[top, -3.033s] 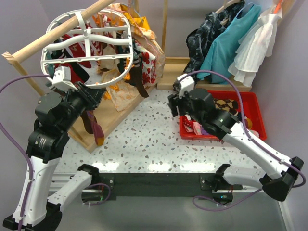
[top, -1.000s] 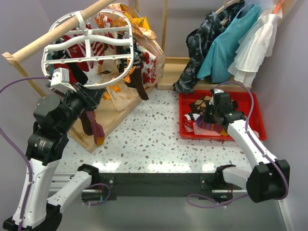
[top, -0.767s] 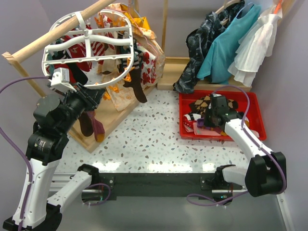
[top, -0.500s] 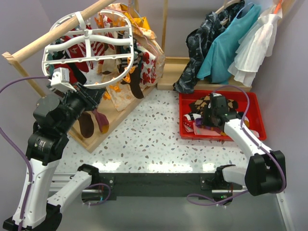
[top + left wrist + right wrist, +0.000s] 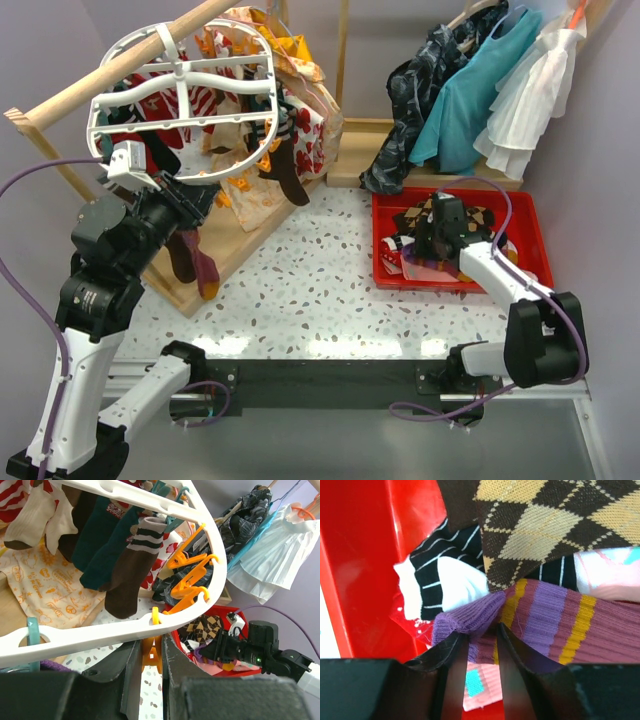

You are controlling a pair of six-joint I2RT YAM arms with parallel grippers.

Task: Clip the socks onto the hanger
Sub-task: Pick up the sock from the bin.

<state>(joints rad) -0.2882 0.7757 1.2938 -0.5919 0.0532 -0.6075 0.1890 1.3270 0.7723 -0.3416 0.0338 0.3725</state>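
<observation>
Clamps orange clip (image 5: 151, 661) at hanger's (image 5: 75, 639) six o'clock with left gripper (image 5: 151, 645); straddles purple striped sock (image 5: 540, 615) in red tray (image 5: 360, 555) with right gripper (image 5: 482, 640), jaws slightly parted.

My gripper (image 5: 480, 636) is sitting over a bunched fold of the purple striped sock (image 5: 540, 617), one finger on each side of it, inside the red bin (image 5: 365, 570). A brown argyle sock (image 5: 545, 525) is lying just above, and a black-and-white striped sock (image 5: 445, 582) is lying at its left.
</observation>
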